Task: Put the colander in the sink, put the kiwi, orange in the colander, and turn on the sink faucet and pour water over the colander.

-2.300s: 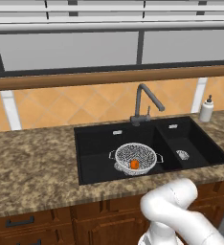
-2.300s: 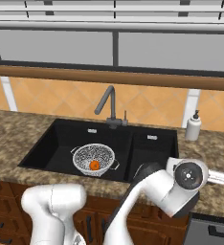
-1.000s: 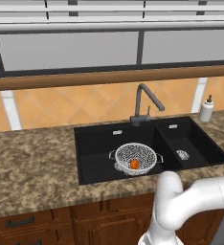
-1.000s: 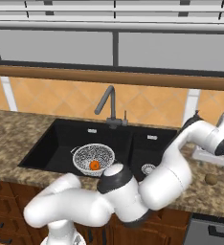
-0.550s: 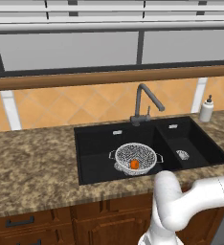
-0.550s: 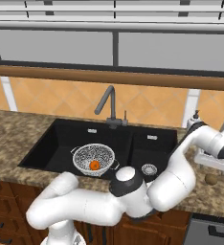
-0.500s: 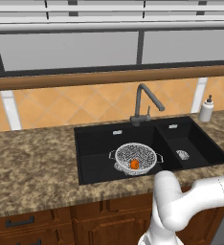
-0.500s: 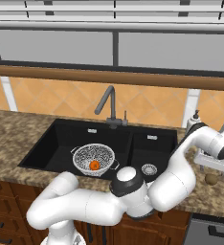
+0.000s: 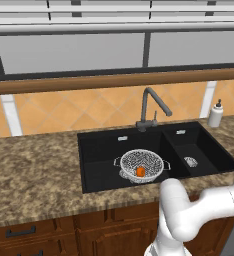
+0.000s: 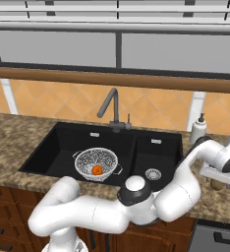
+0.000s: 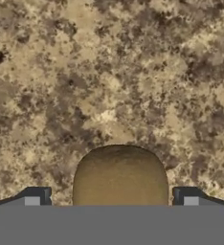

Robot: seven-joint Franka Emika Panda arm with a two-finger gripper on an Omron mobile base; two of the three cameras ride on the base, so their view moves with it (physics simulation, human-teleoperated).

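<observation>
The kiwi is a brown rounded fruit on the speckled granite counter. It lies right between the two dark tips of my open gripper, which are apart from its sides. From the right base view the kiwi lies on the counter right of the sink, with the gripper just above it. The colander stands upright in the larger basin of the black sink. The orange lies inside it. The dark sink faucet rises behind the basins, and no water runs from it.
A white soap dispenser stands at the back right of the counter. The smaller basin lies between the colander and the kiwi. My arm arcs over the counter's front edge to the right.
My hand has come down at the far right toward the counter and the kiwi. The colander, orange and faucet have not moved.
</observation>
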